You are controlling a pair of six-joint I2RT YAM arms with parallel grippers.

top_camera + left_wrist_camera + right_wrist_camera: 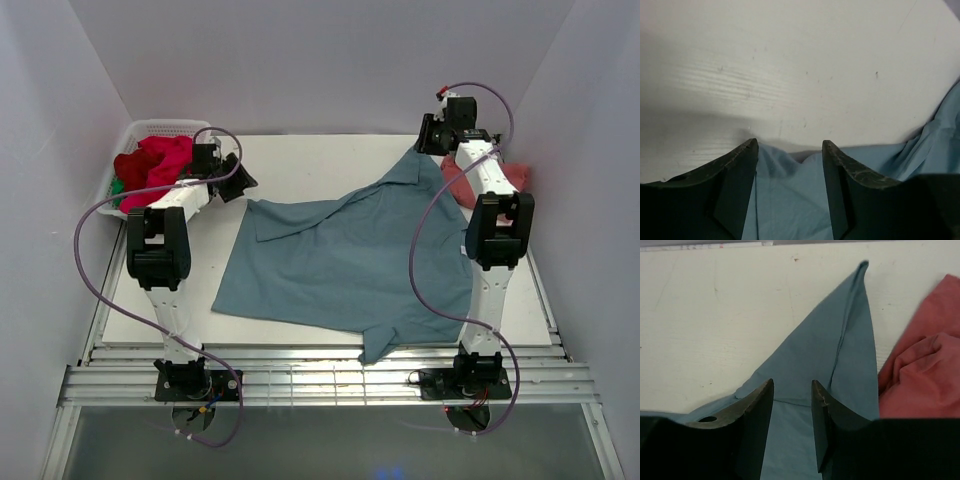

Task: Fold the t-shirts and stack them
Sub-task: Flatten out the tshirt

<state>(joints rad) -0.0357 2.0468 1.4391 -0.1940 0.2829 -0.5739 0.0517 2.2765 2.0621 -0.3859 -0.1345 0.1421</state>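
Note:
The large teal-blue t-shirt (pixel 340 260) lies spread across the middle of the table, one corner drawn out to a point at the back right. My left gripper (pixel 240 182) hovers at its back left corner, open, with teal cloth (pixel 790 195) under and between the jaws (pixel 790 145). My right gripper (pixel 430 135) is open over the back right point, with flat cloth (pixel 840 350) below it (pixel 792 384). The salmon-pink t-shirt (pixel 512 178) lies bunched at the right edge, also in the right wrist view (pixel 925 375). Red t-shirts (pixel 155 165) and a green one (pixel 118 186) lie in the basket.
The white lattice basket (pixel 160 125) stands at the back left corner, against the wall. White walls close in the table on the left, back and right. The shirt's lower sleeve (pixel 385 345) hangs over the table's near edge by the metal rails.

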